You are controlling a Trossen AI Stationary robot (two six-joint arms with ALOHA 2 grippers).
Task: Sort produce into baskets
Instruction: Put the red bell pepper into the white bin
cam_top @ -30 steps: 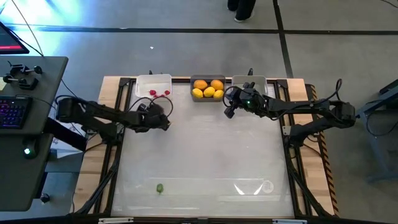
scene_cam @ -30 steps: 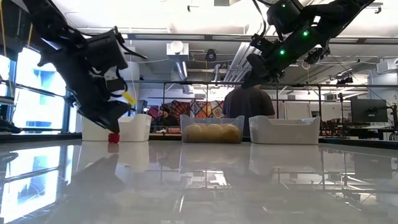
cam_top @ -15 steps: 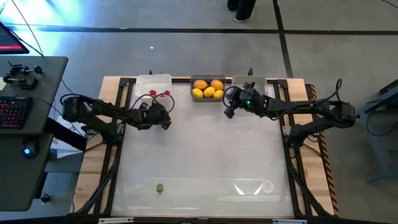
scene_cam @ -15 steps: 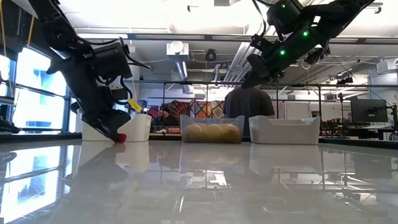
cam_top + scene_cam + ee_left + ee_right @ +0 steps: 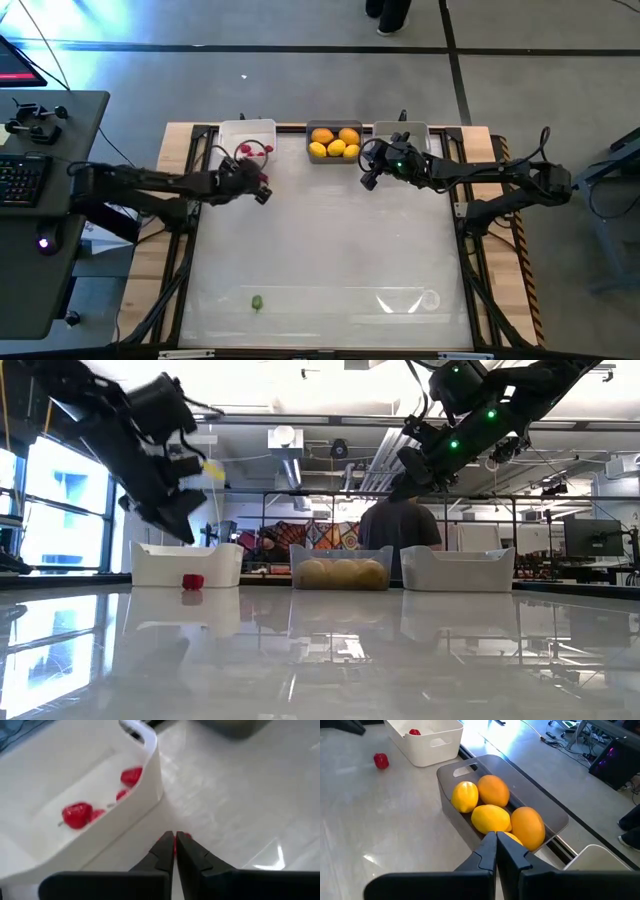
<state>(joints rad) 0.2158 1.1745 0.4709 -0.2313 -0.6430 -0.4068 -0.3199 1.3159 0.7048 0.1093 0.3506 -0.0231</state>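
Observation:
A small red piece [image 5: 192, 581] lies on the table just in front of the white basket [image 5: 247, 140], which holds several red pieces [image 5: 76, 815]. My left gripper [image 5: 185, 532] hangs shut and empty above the loose red piece, which shows just past its fingertips [image 5: 174, 837]. Yellow and orange fruits [image 5: 492, 815] fill the dark grey basket [image 5: 335, 143]. My right gripper [image 5: 368, 182] hovers shut and empty near that basket's front. The light grey basket [image 5: 458, 568] stands to the right, partly under the right arm. A green piece [image 5: 257, 301] lies near the table's front edge.
The three baskets stand in a row along the table's far edge. A person [image 5: 400, 530] stands behind the table. A desk with a keyboard [image 5: 20, 180] is off the table's left side. The glossy tabletop [image 5: 330, 250] between the arms and the green piece is open.
My left gripper has come down onto the loose red piece, shut, and then risen well above the table without it. The red piece stays on the table, shifted slightly toward the right.

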